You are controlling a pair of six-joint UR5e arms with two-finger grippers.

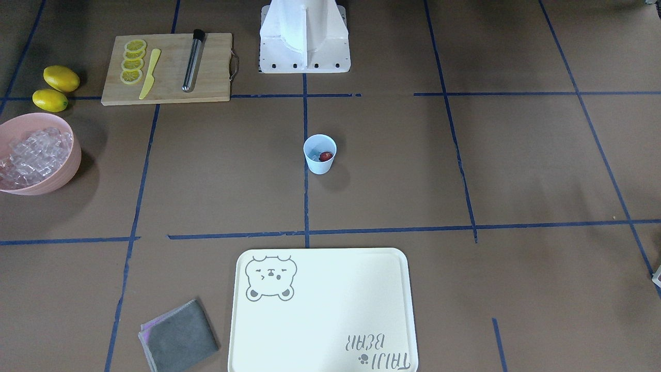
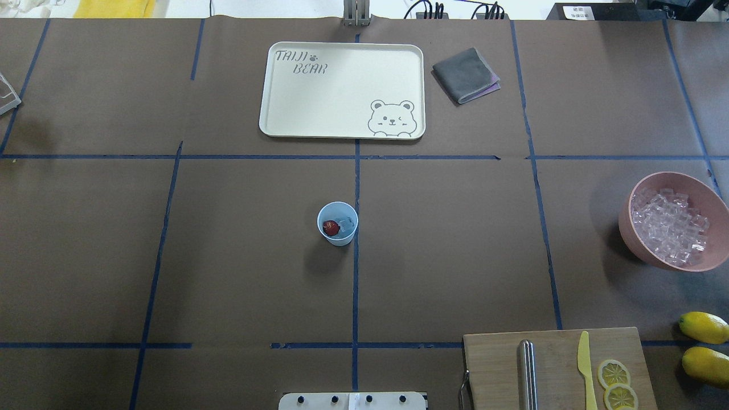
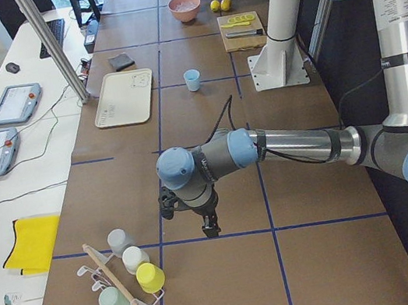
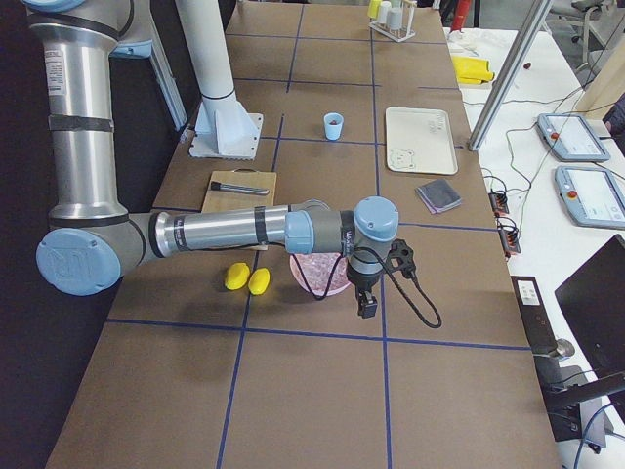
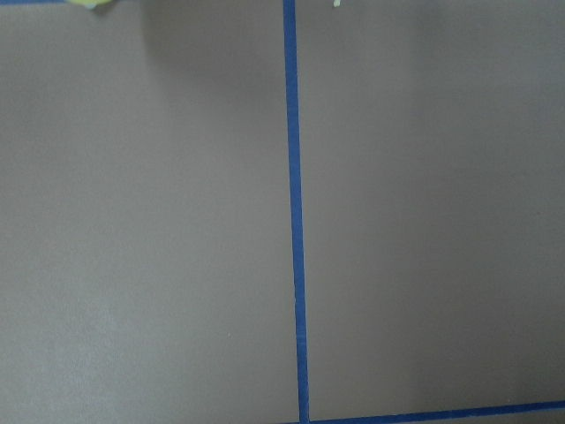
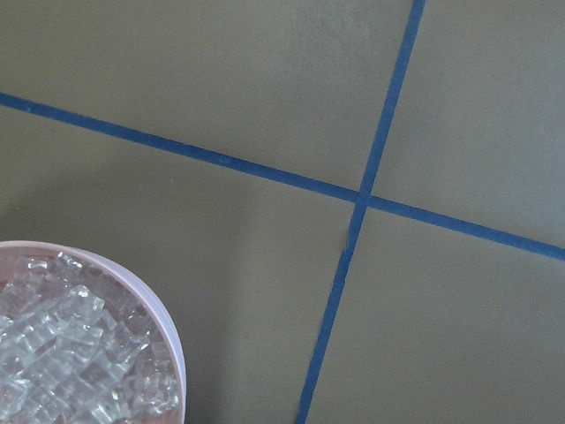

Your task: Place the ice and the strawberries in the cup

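Observation:
The pale-blue cup (image 1: pixel 320 154) stands at the table's middle on a blue tape line; it also shows in the overhead view (image 2: pixel 338 223). Inside it lie the dark-red strawberry (image 1: pixel 326 156) (image 2: pixel 330 228) and a clear ice cube (image 2: pixel 345 223). Several more ice cubes (image 2: pixel 672 228) fill the pink bowl (image 2: pixel 629 225). My left gripper (image 3: pixel 211 226) shows only in the exterior left view, far from the cup; I cannot tell whether it is open or shut. My right gripper (image 4: pixel 366 305) shows only in the exterior right view, beside the pink bowl (image 4: pixel 317 275); I cannot tell its state either.
A cream bear tray (image 2: pixel 342 90) and a grey cloth (image 2: pixel 466 75) lie at the far side. A wooden board (image 1: pixel 168 68) holds lemon slices, a yellow knife and a metal muddler. Two lemons (image 1: pixel 56 87) lie beside it. A rack of cups (image 3: pixel 128 280) stands near my left gripper.

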